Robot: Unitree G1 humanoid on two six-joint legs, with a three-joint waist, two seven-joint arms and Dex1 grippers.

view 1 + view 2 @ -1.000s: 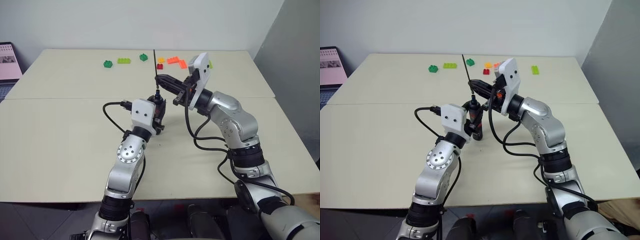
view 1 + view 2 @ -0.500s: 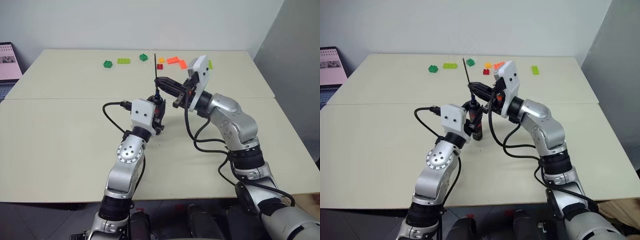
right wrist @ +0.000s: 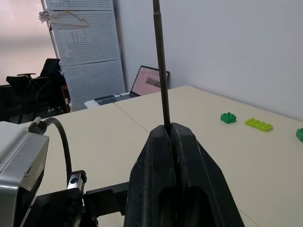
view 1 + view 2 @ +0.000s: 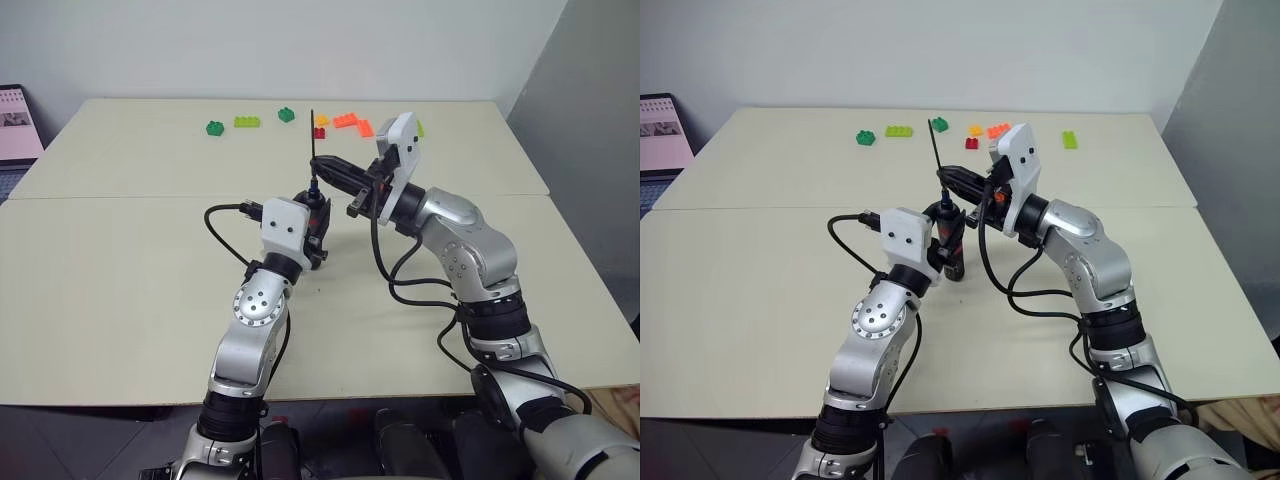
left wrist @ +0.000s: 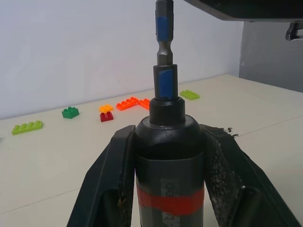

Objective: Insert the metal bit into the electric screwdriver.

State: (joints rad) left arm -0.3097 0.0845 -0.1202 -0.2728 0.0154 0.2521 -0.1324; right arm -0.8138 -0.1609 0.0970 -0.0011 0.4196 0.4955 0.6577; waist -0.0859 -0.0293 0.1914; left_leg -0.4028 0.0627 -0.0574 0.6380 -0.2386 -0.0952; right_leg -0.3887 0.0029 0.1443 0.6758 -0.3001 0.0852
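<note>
My left jaws point(image 5: 168, 189) are closed on the electric screwdriver point(image 5: 169, 156), one finger on either side of its dark body just above the red band, and they hold it upright above the worktop point(image 4: 130, 260) with its narrow tip uppermost. I judge this posture deliberate: an upright, steadied tool presents its socket squarely to whatever comes down from above. My right jaws point(image 3: 171, 135) are fully closed on the metal bit point(image 3: 161, 71), pinching it low on its shaft so that most of the thin rod stands up clear of the fingertips. In the head views the bit point(image 4: 313, 140) rises directly above the screwdriver, roughly in line with the tool's axis, and my right jaws reach in from the screwdriver's right. The left wrist view shows the bit's lower end, with its blue markings, entering the collar at the screwdriver's tip; whether it is fully seated I cannot tell. I judge that the low grip gives control over the end that must find the socket, and insertion appears under way rather than confirmed. Coloured toy bricks point(image 4: 247, 122) lie beyond the screwdriver, well apart from it and not in the working path.
</note>
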